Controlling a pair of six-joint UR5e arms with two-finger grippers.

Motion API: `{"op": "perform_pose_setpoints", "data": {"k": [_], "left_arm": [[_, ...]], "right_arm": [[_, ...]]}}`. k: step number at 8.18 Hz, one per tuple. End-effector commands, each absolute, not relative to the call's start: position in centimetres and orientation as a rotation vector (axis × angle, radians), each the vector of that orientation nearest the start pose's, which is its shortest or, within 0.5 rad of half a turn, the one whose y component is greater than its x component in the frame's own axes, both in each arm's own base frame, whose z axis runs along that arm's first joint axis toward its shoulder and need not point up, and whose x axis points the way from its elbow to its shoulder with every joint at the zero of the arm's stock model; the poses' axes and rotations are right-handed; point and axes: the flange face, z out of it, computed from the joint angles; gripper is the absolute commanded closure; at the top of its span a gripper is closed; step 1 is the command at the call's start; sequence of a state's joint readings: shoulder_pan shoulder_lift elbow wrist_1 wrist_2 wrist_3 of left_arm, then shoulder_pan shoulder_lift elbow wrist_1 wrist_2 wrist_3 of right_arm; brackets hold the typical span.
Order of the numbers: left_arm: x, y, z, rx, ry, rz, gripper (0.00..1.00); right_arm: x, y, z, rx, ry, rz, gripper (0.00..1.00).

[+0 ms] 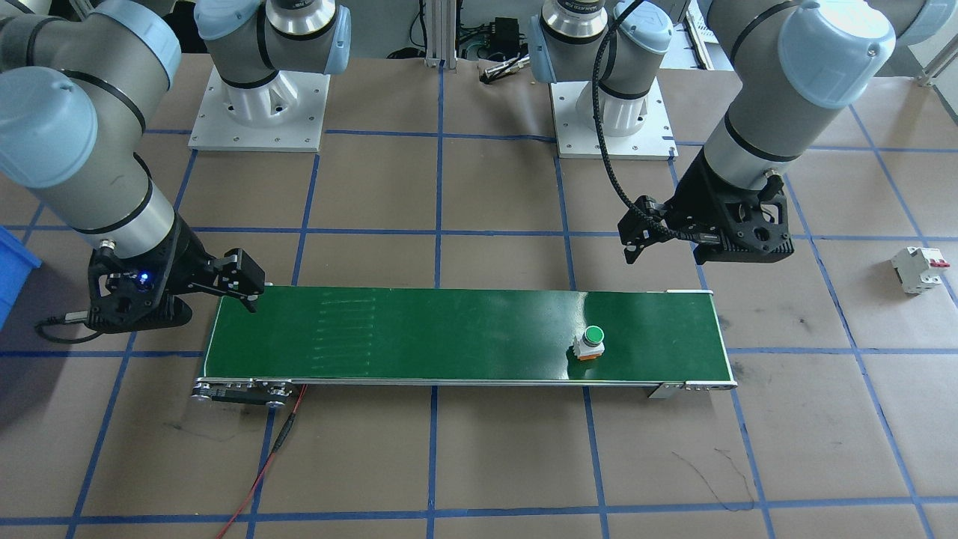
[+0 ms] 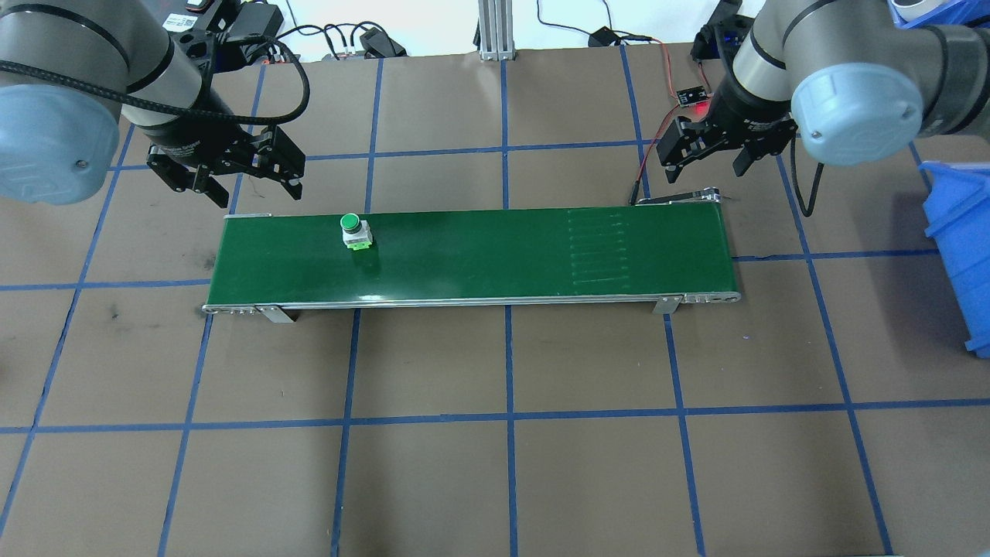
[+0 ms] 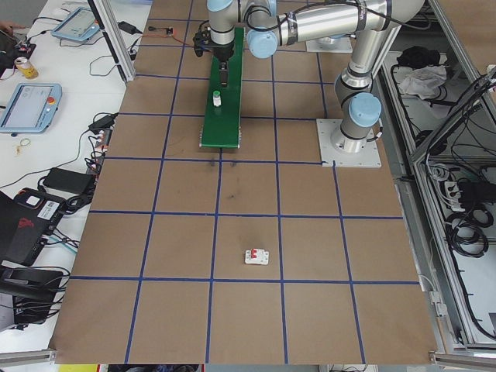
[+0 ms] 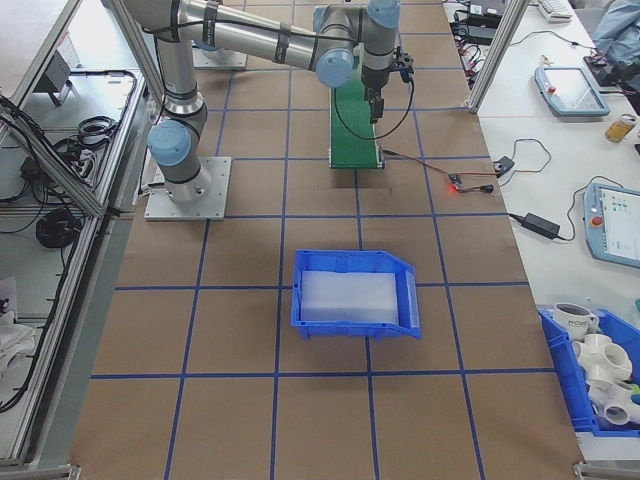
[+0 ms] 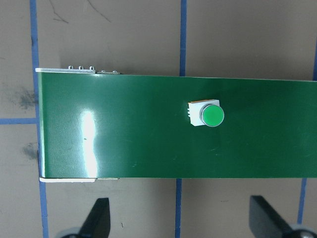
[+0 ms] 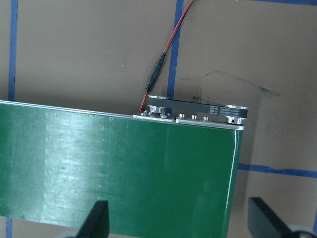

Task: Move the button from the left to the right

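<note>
Overhead exterior view: the button (image 2: 353,230) stands upright on the green conveyor belt (image 2: 479,255), toward the belt's left end, green cap up.
Button contact: nothing touches it; it rests free on the belt surface.
Left gripper (image 2: 244,176): hovers high above the belt near the left end, fingers spread apart and holding nothing.
Left wrist camera: both fingertips (image 5: 99,218) sit wide apart at the bottom of the picture, with the button well clear of them on the belt.
Right gripper (image 2: 708,151): hangs off the belt's far right corner, fingers parted and empty; its wrist camera shows only the bare right end of the belt and a red wire (image 6: 171,39).
Done so far: the button is on the belt at the left side, and the left gripper is clear of it.
Left to do: the button is not yet at the right end; by my reading the belt must carry it across, and the right gripper then has to close on it there.
Progress judgement: early, with most of the travel ahead.
Elsewhere: a circuit breaker (image 1: 919,269) lies on the table away from the belt, and a blue bin (image 2: 963,255) stands at the right.
</note>
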State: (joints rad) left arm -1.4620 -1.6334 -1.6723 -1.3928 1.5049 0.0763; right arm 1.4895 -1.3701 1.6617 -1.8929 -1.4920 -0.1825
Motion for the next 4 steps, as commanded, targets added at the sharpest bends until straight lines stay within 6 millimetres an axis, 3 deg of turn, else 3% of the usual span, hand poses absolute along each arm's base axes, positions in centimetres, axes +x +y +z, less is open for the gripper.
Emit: {"op": "perform_pose_setpoints", "data": {"k": [1, 4], "left_arm": [[-8.9, -52.4, 42.5, -0.036, 3.203, -0.033, 0.0], [-8.8, -52.2, 42.7, -0.038, 3.197, -0.04, 0.0]], "right_arm": [[10.2, -58.2, 31.9, -0.06, 2.987, -0.058, 0.0], [10.4, -58.1, 29.0, -0.055, 2.958, -0.007, 0.0]]}}
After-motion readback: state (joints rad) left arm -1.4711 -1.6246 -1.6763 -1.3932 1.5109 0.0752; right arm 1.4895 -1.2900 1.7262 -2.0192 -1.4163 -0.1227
